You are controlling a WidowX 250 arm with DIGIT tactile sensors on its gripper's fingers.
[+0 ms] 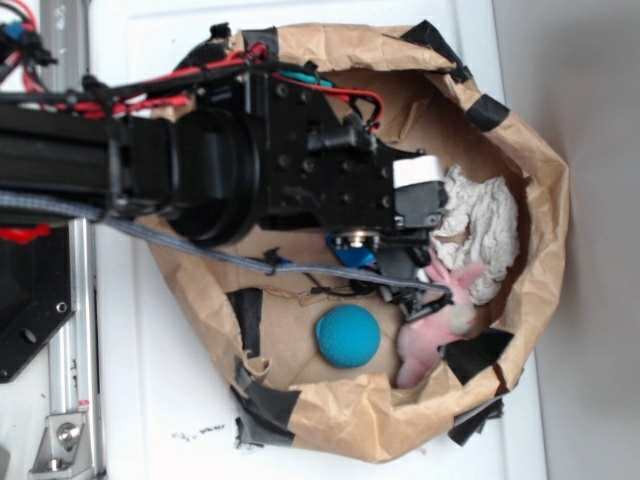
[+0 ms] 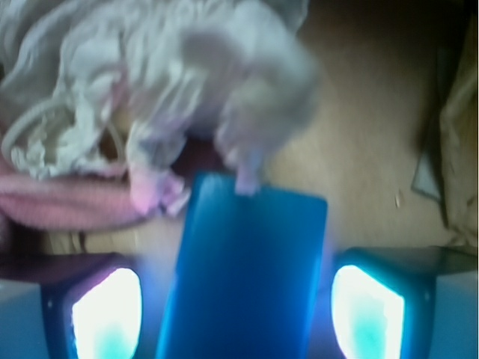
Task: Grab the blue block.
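Observation:
The blue block (image 2: 251, 262), a smooth bright blue slab, lies on the brown paper floor and runs lengthwise between my fingers in the wrist view. My gripper (image 2: 236, 314) is open, with a gap between each glowing pad (image 2: 105, 318) and the block's sides. From the exterior view only a small piece of the blue block (image 1: 355, 255) shows under the gripper (image 1: 400, 272), which is lowered inside the paper nest.
A crumpled brown paper wall (image 1: 540, 170) with black tape rings the space. A teal textured ball (image 1: 347, 335) lies near the front. A pink plush bunny (image 1: 445, 315) and a white crumpled cloth (image 1: 480, 230) sit just beyond the block's far end.

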